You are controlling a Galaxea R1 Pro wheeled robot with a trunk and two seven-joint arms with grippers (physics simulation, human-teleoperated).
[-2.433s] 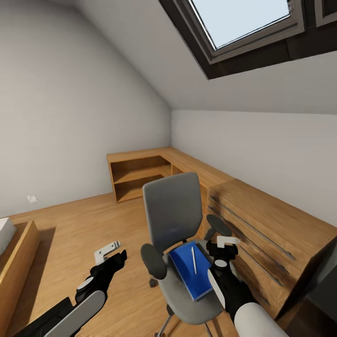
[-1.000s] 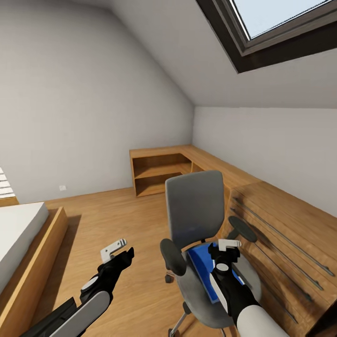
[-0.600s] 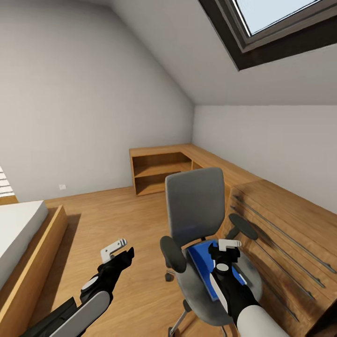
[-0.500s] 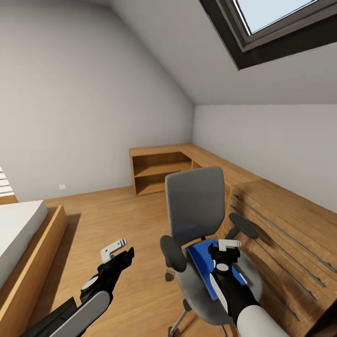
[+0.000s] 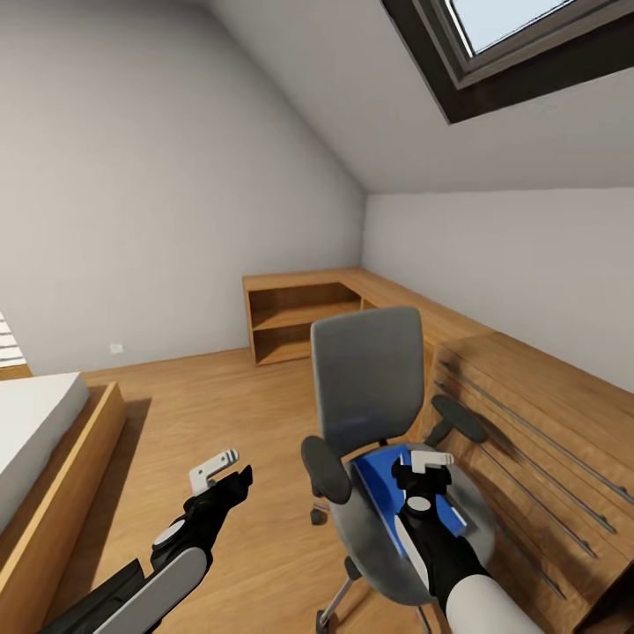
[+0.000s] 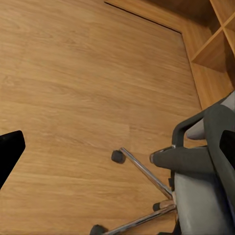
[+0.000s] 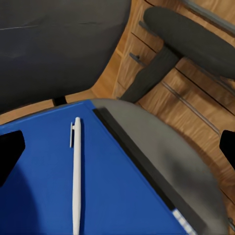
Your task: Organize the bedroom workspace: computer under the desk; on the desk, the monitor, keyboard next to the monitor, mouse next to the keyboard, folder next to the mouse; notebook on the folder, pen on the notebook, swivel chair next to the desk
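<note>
The left pincer [image 5: 214,467] hangs open over bare floor, holding nothing. The swivel chair [image 5: 370,387] carries the blue folder [image 7: 58,186] with the white pen [image 7: 76,171] loose on top. The right pincer [image 5: 431,460] hovers spread above it. A tilted lift could roll the pen off, or a nudge could spin the seat.

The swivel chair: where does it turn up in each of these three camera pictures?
Head view: the swivel chair stands at lower centre, right gripper above its seat.
Left wrist view: its armrest, seat edge and wheeled legs at one side, over wooden floor.
Right wrist view: its backrest, the other armrest and the seat under a blue folder.
Shared landmark: the chair's grey seat.
</note>
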